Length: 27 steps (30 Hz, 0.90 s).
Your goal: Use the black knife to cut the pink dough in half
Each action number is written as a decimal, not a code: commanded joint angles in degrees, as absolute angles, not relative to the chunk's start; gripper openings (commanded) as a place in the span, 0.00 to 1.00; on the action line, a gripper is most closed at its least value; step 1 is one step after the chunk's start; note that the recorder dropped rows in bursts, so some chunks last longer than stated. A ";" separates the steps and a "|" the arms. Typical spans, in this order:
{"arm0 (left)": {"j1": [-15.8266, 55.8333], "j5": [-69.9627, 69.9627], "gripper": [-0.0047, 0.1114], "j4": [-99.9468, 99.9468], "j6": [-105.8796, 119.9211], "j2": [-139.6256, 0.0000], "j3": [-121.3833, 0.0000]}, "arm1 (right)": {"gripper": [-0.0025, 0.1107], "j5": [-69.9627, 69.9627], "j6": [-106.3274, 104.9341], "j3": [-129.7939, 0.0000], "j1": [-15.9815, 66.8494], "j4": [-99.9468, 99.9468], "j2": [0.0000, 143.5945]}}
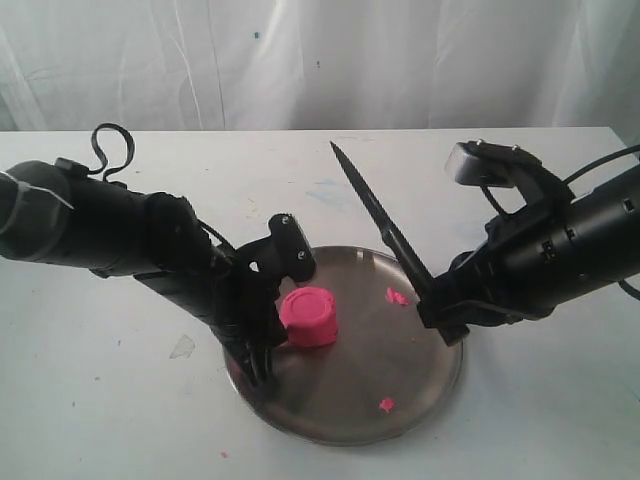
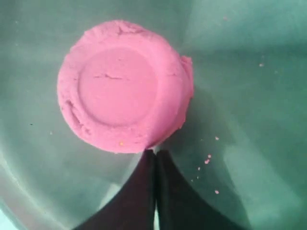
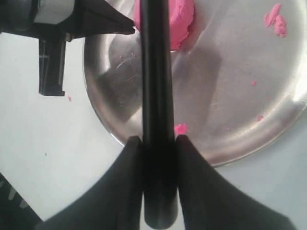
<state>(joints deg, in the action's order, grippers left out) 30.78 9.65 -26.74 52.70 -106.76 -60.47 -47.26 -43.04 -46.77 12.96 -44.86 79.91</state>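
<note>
The pink dough (image 1: pixel 308 316) is a whole round puck with a ringed top (image 2: pixel 120 88), standing left of centre on the steel plate (image 1: pixel 400 380). My left gripper (image 1: pixel 260 368) is shut with nothing between its fingers. Its tips (image 2: pixel 154 152) sit right at the puck's edge, low over the plate (image 2: pixel 249 96). My right gripper (image 1: pixel 437 305) hangs over the plate's right rim, shut on the handle of the black knife (image 1: pixel 380 215). The blade slants up and back to the left, well clear of the dough. In the right wrist view the knife (image 3: pixel 156 72) runs out from the gripper (image 3: pixel 158 139) and hides part of the dough (image 3: pixel 182 19).
Small pink crumbs (image 1: pixel 397 296) lie on the plate's right side, with another (image 1: pixel 386 405) near its front rim. The plate (image 3: pixel 230 96) rests on a white table (image 1: pixel 560 420). A white curtain (image 1: pixel 300 60) hangs behind. The left arm (image 3: pixel 53 48) reaches over the plate's left rim.
</note>
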 commanded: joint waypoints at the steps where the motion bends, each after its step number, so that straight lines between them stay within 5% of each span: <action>1: 31.01 10.57 0.04 -24.43 52.90 -103.95 -60.76 | 0.02 -45.44 -43.83 -46.64 12.65 -42.06 79.59; 12: 31.01 17.78 0.04 -11.19 52.54 -88.54 -60.76 | 0.02 -49.81 -41.48 -46.64 12.84 -38.06 79.59; 27: 31.01 17.68 0.04 -12.02 51.08 -87.45 -60.76 | 0.02 -47.32 -21.42 -55.70 26.08 -13.22 86.06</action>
<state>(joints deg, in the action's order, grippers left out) 30.78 16.84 -8.35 52.70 -86.35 -60.61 -47.97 -22.45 -53.75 25.40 -14.20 83.40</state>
